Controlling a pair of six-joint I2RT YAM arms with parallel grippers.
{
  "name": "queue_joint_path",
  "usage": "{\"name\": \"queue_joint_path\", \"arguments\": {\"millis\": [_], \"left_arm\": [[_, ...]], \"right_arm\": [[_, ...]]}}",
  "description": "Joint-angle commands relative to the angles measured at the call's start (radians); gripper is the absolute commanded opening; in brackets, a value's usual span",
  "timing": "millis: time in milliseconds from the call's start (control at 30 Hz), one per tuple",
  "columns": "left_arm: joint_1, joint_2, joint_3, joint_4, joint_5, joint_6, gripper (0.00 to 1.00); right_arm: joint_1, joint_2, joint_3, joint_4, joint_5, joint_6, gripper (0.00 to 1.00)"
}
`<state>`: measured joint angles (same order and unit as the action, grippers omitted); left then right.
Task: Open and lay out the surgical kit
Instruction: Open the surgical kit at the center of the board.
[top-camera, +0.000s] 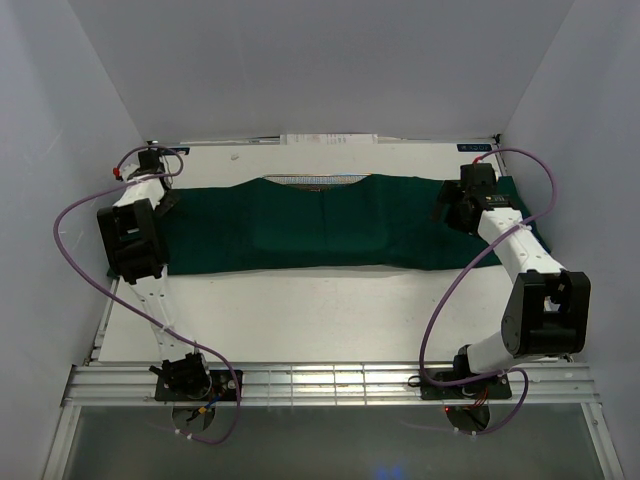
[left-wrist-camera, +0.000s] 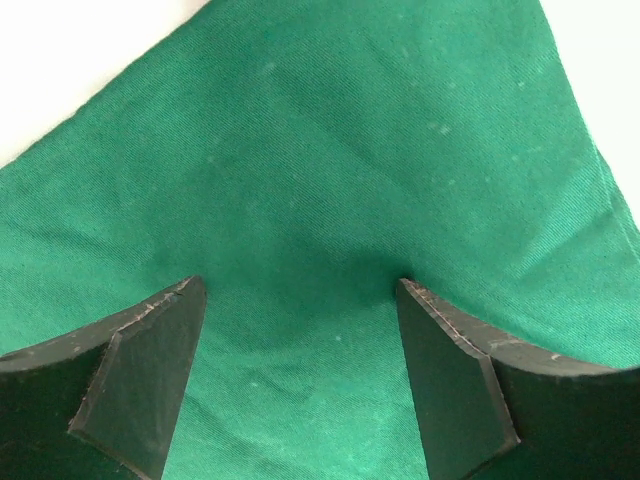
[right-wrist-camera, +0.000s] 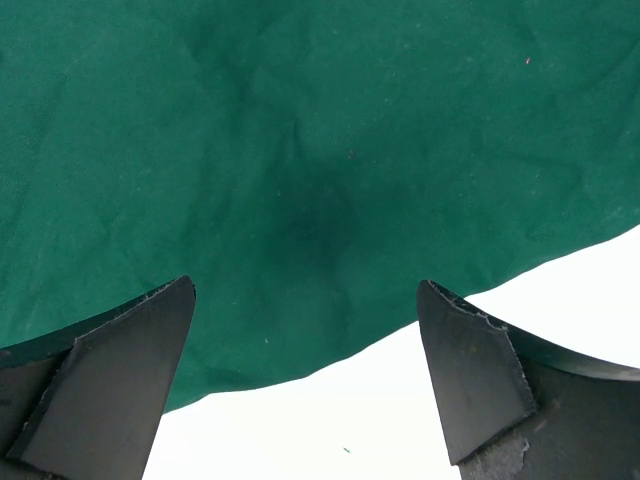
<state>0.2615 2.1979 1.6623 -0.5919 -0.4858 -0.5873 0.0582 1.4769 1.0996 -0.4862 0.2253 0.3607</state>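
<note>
Dark green woven cloth lies in one long band across the white tabletop, running from beneath the left pincer to beneath the right pincer. It is the wrap of the surgical kit and is only partly opened. A raised rectangle midway between the two pincers suggests contents underneath. Only a sliver of the rectangular silver wire-mesh tray shows at the far hem, and any instruments or packets are hidden.

Both pincers stand wide apart and hold nothing. Below the left one is a corner of cloth, with bare tabletop showing beyond it on two sides. Below the right one the cloth's edge runs slantwise, with bare tabletop under one finger.

As I judge it, the right pincer sits so near the hem that closing could catch only a thin lip, which would slip free on the pull. Either pincer could also pinch more than one layer and drag the whole bundle instead of unfolding a flap. Uneven pulling from the two ends could shift the tray and spill whatever rests on it.

The left arm reaches forward along its side, elbow folded, wrist pointed down at the cloth's end. The right arm bends sharply at the elbow, forearm angling inward, wrist likewise down.
</note>
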Motion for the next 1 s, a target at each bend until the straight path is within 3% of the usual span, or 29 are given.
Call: {"name": "queue_joint_path", "arguments": {"millis": [0,967], "left_arm": [[0.036,0.037,-0.001,-0.031,-0.066,0.026,0.87],[0.079,0.08,0.073,0.006,-0.062,0.138,0.87]], "right_arm": [[-0.006,0.006,0.032,0.034,0.003,0.014,0.97],[-0.046,0.048,-0.055,0.032,-0.01,0.144,0.98]]}}
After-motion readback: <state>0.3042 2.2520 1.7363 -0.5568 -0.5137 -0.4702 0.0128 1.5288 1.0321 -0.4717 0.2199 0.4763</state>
